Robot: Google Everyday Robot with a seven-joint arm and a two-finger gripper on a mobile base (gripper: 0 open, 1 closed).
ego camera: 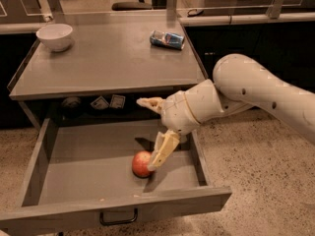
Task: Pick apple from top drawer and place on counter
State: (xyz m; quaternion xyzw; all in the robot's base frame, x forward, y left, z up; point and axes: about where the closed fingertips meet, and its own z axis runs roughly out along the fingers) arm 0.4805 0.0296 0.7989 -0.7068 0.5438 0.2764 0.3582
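Bench (108, 58): bowl (55, 36) back-left, can (167, 39) back-right | top drawer (78, 173) open, apple (140, 164) right of centre, bare floor leftward | end effector (146, 134) over it, spread wide, lower finger near apple, gripping nothing

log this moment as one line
gripper: open, in top drawer, one finger beside apple | apple: on drawer floor, not yet lifted | counter: bowl, blue can

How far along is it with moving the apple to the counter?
Done: the wide grey metal top drawer stands open. In hand: the cream two-finger gripper hangs open inside it, right by the small red apple, with no grasp yet. Left: grip, lift, and set it on the flat grey counter.
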